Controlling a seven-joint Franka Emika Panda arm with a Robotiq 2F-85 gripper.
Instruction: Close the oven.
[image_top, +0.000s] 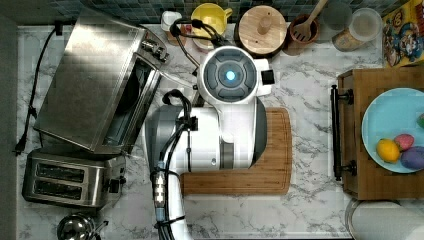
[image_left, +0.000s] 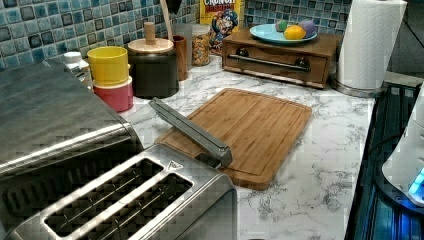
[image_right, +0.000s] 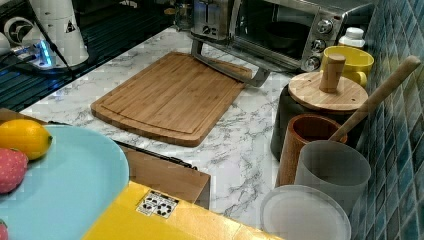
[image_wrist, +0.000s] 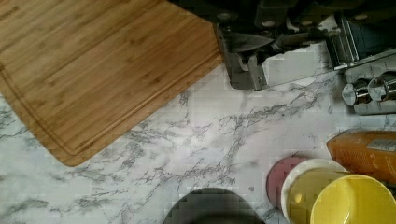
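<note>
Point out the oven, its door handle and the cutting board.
oven (image_top: 85, 75): top view, on its steel roof.
door handle (image_left: 192, 131): left view, middle of the metal bar.
cutting board (image_right: 172, 95): right view, centre of its wooden face.

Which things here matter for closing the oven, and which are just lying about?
For the job:
- oven, door dropped open
- door's bar handle, over the cutting board's edge
- gripper

Lying about:
- cutting board
- two-slot toaster
- yellow cup
- lidded black canister
- plate of fruit
- paper towel roll
</note>
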